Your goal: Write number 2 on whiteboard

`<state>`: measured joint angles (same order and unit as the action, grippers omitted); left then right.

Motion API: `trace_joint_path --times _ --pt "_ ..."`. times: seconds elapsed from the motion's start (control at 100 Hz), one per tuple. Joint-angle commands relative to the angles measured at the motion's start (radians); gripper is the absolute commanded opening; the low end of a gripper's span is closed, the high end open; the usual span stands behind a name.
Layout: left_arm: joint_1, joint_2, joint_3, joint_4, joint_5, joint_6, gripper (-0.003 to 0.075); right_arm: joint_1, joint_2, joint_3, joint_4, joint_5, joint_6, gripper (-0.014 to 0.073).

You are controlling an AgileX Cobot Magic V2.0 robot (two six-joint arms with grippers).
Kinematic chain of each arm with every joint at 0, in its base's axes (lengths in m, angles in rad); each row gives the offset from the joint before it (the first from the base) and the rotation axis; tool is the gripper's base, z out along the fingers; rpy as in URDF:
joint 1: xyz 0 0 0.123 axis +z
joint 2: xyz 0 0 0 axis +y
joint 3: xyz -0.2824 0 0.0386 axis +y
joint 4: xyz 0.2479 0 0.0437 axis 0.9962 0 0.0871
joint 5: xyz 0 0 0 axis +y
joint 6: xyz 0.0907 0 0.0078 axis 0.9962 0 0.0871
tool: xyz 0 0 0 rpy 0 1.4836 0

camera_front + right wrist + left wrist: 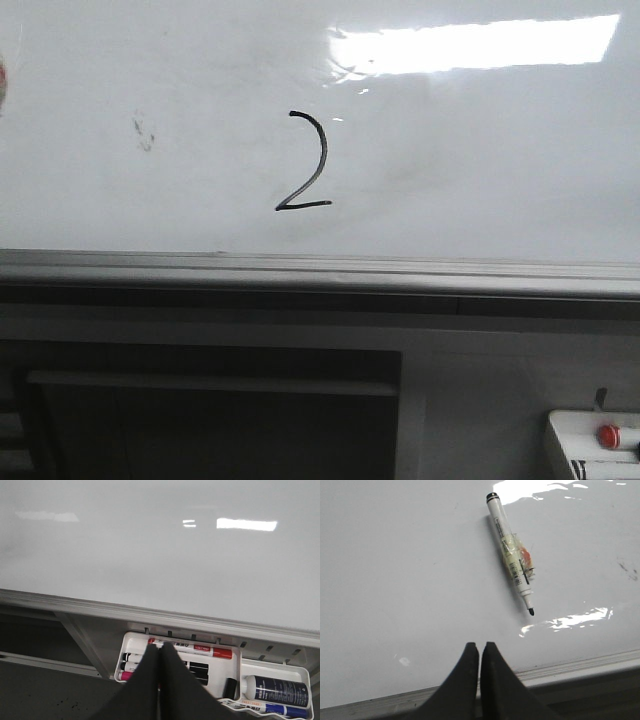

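Front view: the 2 (303, 162) sits mid-whiteboard (480, 150), above the grey frame. Left wrist view: the left claw (479, 652) is pressed together, empty; an uncapped marker (510, 550) lies on the board. Right wrist view: the right claw (160, 652) is pressed together over a marker tray (270, 666).

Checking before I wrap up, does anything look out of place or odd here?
Yes. An uncapped marker lies loose on the whiteboard, tip bare, not in the tray with the other markers. Tape with a red patch is wrapped round its barrel. The number 2 looks clean.
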<state>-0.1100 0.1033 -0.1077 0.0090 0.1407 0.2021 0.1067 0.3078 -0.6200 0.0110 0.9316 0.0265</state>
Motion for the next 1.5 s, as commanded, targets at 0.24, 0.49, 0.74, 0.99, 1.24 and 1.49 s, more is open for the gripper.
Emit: trace_joint_path --times 0.24,0.49,0.74,0.99,1.24,1.49 --pt "0.022 -0.139 0.14 -0.07 -0.227 -0.009 -0.0018 -0.005 0.011 -0.024 -0.011 -0.063 0.001 -0.0072" --pt "0.022 -0.135 0.14 -0.148 -0.218 -0.009 -0.0018 -0.005 0.011 -0.024 -0.011 -0.061 0.001 -0.0072" --pt "0.022 -0.135 0.14 -0.148 -0.218 -0.009 -0.0018 -0.005 0.011 -0.024 -0.011 -0.061 0.001 -0.0072" --pt "0.022 -0.135 0.14 -0.148 -0.218 -0.009 -0.0018 -0.005 0.011 -0.024 -0.011 -0.061 0.001 -0.0072" --pt "0.022 -0.135 0.14 -0.148 -0.218 -0.009 -0.0018 -0.035 -0.026 0.009 -0.048 -0.116 -0.009 -0.0072" --pt "0.022 -0.135 0.14 -0.148 -0.218 -0.009 -0.0018 -0.16 -0.178 0.299 -0.021 -0.567 0.003 -0.0072"
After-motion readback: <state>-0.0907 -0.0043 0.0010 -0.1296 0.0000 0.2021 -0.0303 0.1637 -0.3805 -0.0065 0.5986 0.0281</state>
